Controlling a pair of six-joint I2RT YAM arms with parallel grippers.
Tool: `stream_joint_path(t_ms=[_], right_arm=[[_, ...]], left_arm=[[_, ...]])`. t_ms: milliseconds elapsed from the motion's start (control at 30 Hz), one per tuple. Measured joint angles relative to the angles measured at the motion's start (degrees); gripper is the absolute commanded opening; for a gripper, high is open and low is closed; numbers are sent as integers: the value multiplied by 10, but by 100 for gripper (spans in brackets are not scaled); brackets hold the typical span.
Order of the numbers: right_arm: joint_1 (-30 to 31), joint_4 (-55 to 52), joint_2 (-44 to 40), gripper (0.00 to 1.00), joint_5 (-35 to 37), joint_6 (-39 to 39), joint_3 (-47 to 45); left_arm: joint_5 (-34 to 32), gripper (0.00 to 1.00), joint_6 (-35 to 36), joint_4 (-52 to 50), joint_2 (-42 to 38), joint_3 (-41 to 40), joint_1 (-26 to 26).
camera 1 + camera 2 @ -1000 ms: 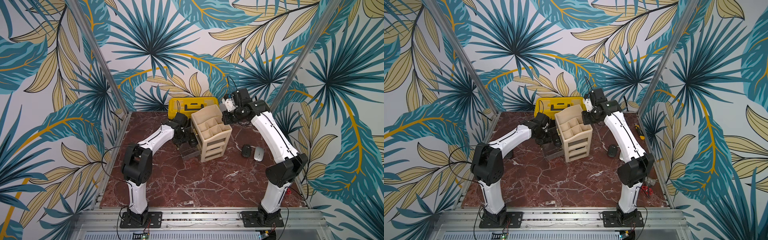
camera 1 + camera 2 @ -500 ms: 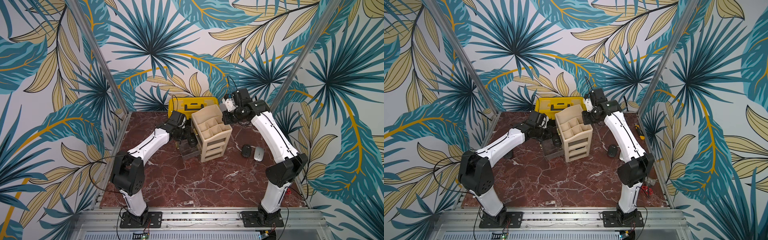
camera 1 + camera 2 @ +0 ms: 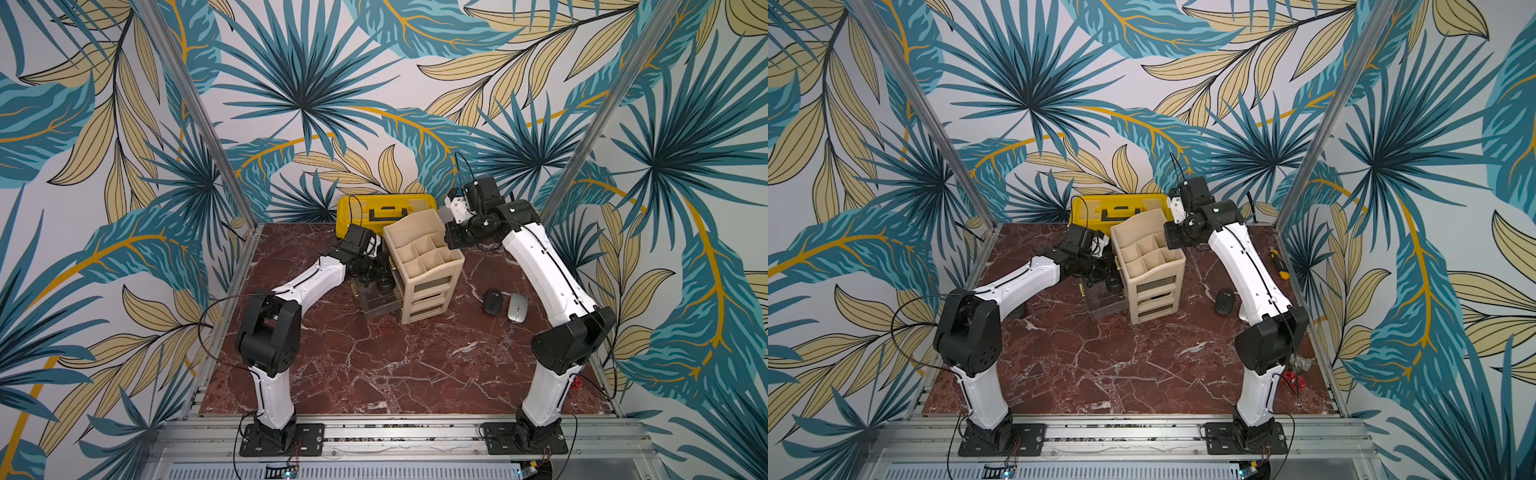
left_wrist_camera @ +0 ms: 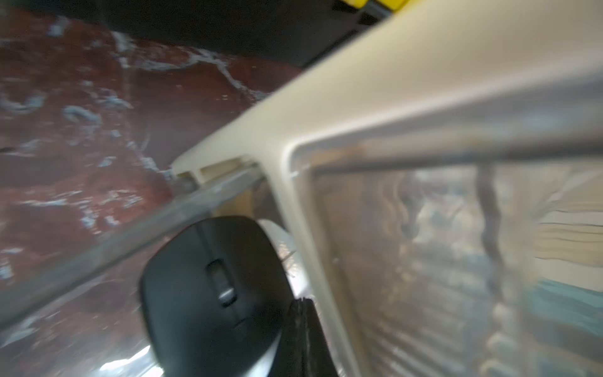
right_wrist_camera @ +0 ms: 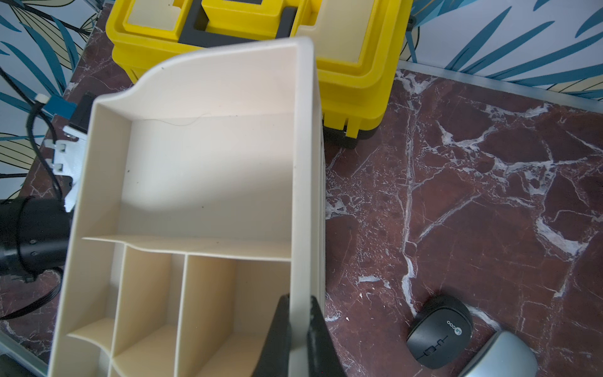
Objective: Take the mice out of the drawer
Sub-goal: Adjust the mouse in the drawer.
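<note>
Black mouse (image 4: 212, 293) lies in the open drawer (image 3: 379, 306) just beside the closed left hand (image 4: 301, 313); right hand (image 5: 298, 298) clamps the organizer (image 5: 195, 163) wall.

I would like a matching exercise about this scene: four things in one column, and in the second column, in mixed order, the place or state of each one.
Column one:
A. silver mouse
B. yellow toolbox
C. right gripper
D. clear drawer

Column two:
1. pulled out of the organizer
2. on the table, beside the black mouse
3. shut on the organizer's top rim
4. behind the organizer, at the back of the table

Pairs: A-2; B-4; C-3; D-1.
</note>
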Motion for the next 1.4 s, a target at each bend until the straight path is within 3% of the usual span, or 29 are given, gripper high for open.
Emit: stream_joint_path(t_ms=[200,467,867,1000,1167,1400], right_arm=[[0,0,0,0,2,1,0],[-5,0,0,0,10,6,0],[-5,0,0,0,11,6,1],[-5,-2,2,0,10,6,4],[-5,-3,3,0,10,5,6],[2,-3,11,0,-4,0,16]], left_arm=[[26,0,-5,-7,11,10,5],[8,0,26,-119,56,103,0],[-89,0,52,-210,66,152,-14],[-153,0,57,-241,67,163,-21],[-250,0,54,-292,79,144,-15],[-254,0,57,-247,-11,41,-27]])
